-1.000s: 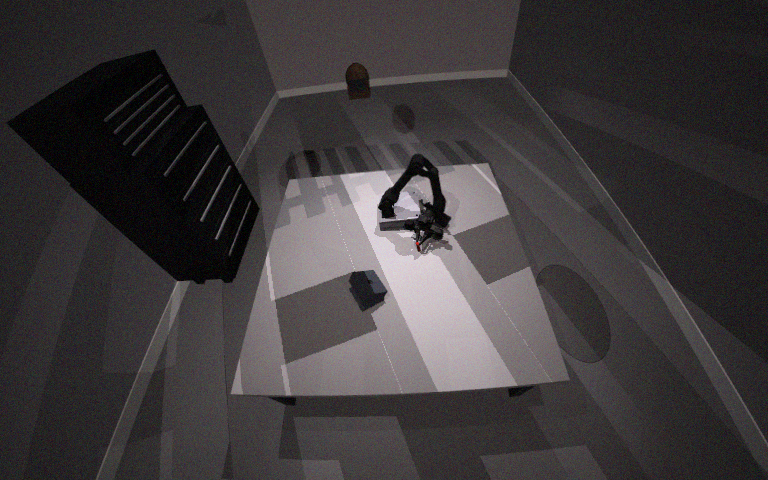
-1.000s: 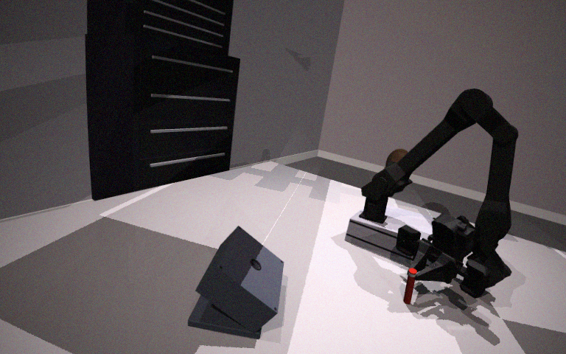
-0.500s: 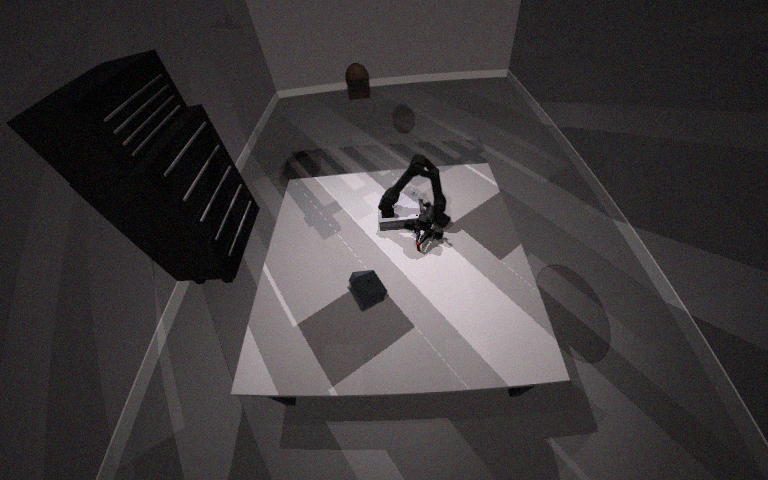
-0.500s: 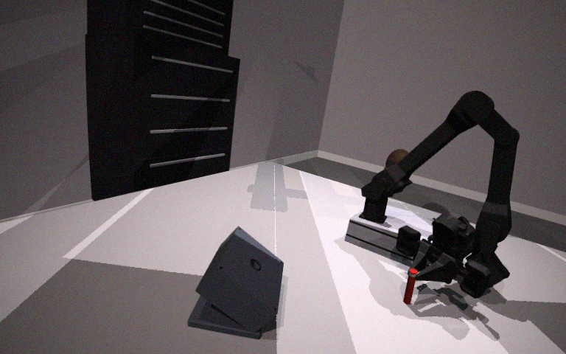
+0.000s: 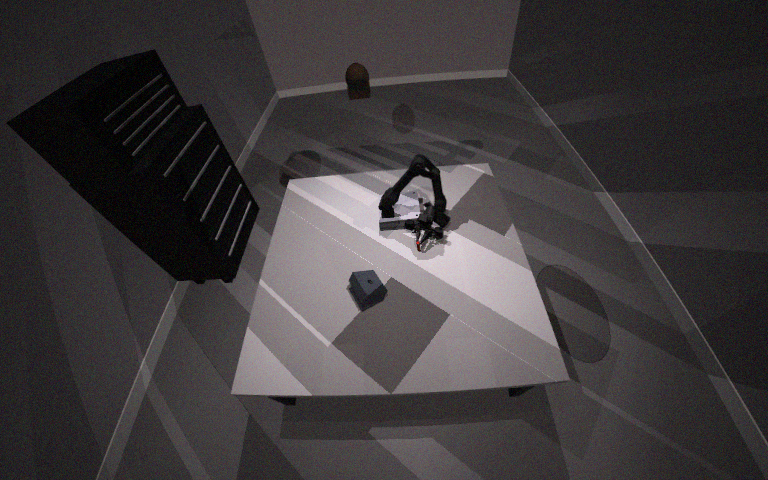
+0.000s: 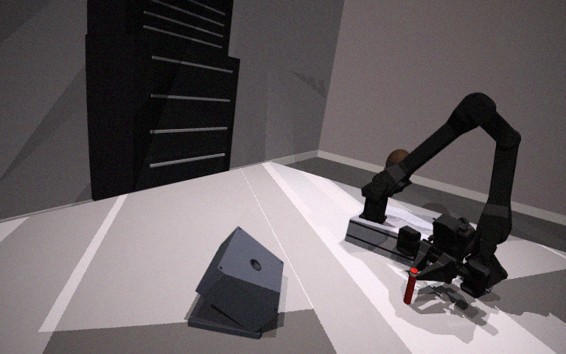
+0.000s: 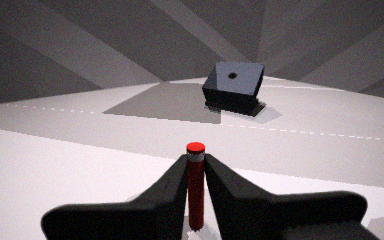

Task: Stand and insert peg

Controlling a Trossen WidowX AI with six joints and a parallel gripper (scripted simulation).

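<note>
- Top view: the gripper (image 5: pixel 421 242) is working near the table's (image 5: pixel 351 362) far edge; the peg (image 5: pixel 417 245) is barely visible there.
- Exterior view: the peg (image 6: pixel 410 285) is standing upright, seemingly touching down.
- Wrist view: the fingers are clamping the peg (image 7: pixel 195 190) below its white band; release, regrasp and insertion into the sloped panel's (image 7: pixel 235 85) hole (image 7: pixel 232 75) are remaining.

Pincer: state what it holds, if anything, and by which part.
The pincer is shut on the red peg, which stands upright. The fingers clamp its upper shaft from both sides, just below the white band, leaving the red tip above them.
</note>
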